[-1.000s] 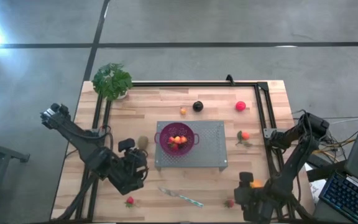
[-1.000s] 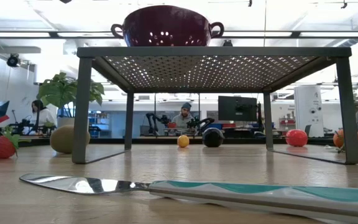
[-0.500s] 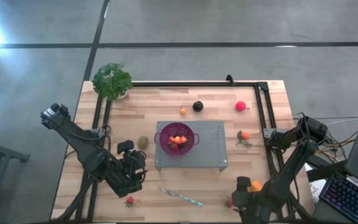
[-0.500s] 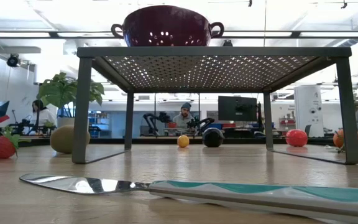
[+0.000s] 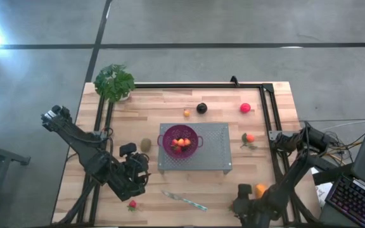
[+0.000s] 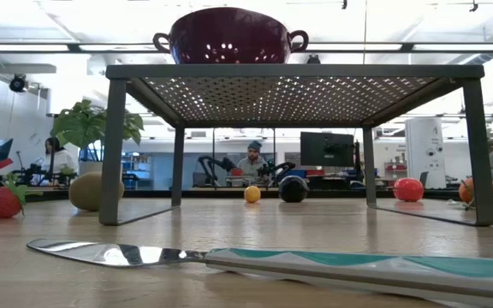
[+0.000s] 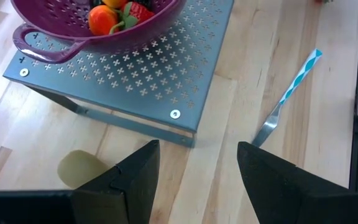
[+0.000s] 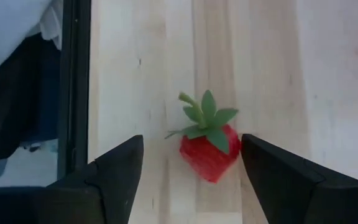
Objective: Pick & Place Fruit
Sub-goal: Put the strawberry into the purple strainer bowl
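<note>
Lying on its side, strawberry (image 8: 209, 152) sits between open right hand (image 8: 191, 180) fingers.

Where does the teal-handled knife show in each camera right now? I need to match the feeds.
High view: the knife lies on the arms' side of the metal stand, between the two arms.
Low view: it lies across the foreground, in front of the stand.
Left wrist view: it lies on the wood beside the stand's corner.
Right wrist view: not in it.
Shared landmark: the perforated metal stand.
</note>
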Available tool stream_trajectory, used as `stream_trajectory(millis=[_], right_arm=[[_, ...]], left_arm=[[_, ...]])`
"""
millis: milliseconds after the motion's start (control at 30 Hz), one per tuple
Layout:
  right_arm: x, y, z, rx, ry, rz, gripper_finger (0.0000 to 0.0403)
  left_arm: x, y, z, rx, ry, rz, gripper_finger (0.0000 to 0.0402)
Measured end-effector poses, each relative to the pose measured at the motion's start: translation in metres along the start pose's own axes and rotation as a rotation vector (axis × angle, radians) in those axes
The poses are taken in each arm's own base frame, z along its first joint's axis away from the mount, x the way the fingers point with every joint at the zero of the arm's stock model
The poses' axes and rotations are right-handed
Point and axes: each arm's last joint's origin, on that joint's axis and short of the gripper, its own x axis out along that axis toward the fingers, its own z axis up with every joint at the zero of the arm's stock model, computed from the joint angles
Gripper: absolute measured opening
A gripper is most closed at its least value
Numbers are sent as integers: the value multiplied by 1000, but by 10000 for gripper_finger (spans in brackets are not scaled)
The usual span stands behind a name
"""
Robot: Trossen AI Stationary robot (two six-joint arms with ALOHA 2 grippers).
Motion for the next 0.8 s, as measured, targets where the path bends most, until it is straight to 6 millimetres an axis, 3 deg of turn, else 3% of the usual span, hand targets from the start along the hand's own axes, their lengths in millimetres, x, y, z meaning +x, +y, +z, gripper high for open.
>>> stream_trajectory(millis=[200,800], right_arm=[[12,0,-4,-1,18,-26,242],[15,-3,1,-43,12,-33,147]], left_arm=[[0,0,0,-4,-3,-4,220],[0,-1,1,-9,-8,-11,220]])
